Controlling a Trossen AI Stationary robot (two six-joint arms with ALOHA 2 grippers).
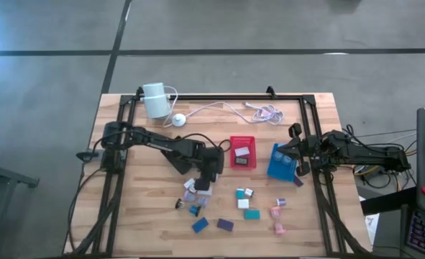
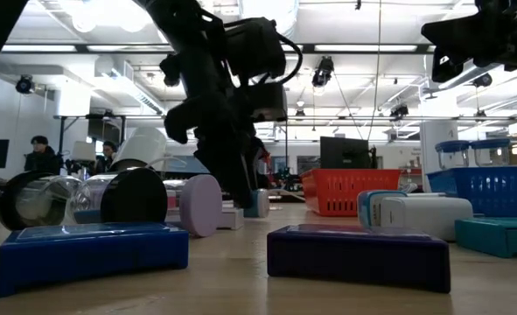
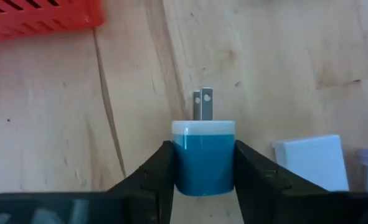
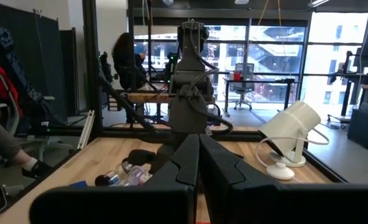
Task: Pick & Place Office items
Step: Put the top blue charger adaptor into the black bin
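Note:
The office items are small blocks and short cylinders in blue [image 1: 200, 225], purple [image 1: 225, 225], teal [image 1: 252, 214], white [image 1: 243, 204] and pink [image 1: 275, 212], lying scattered on the table's near half. My left gripper [image 1: 201, 185] reaches down among them near the table's middle and is shut on a teal plug adapter [image 3: 203, 165] with a white cap and two metal prongs [image 3: 202, 104]. My right gripper [image 1: 296, 155] hovers shut [image 4: 198, 146] over the blue tray [image 1: 280, 162] at the right, touching nothing. My left gripper [image 3: 203, 149] pinches the teal plug adapter by its two opposite flat sides [image 3: 184, 163], one finger [image 3: 159, 171] on each. The fingers come from above, pointing down. The white cap and prongs stick out beyond the fingertips. Whether the adapter is clear of the wood cannot be told.
A red tray [image 1: 243, 152] and the blue tray stand mid-table beyond the items. A white cylinder [image 1: 154, 99] with its cable [image 1: 226, 108] lies at the far edge. A white block [image 3: 311, 162] lies beside the held adapter. A black frame [image 1: 119, 180] borders the table.

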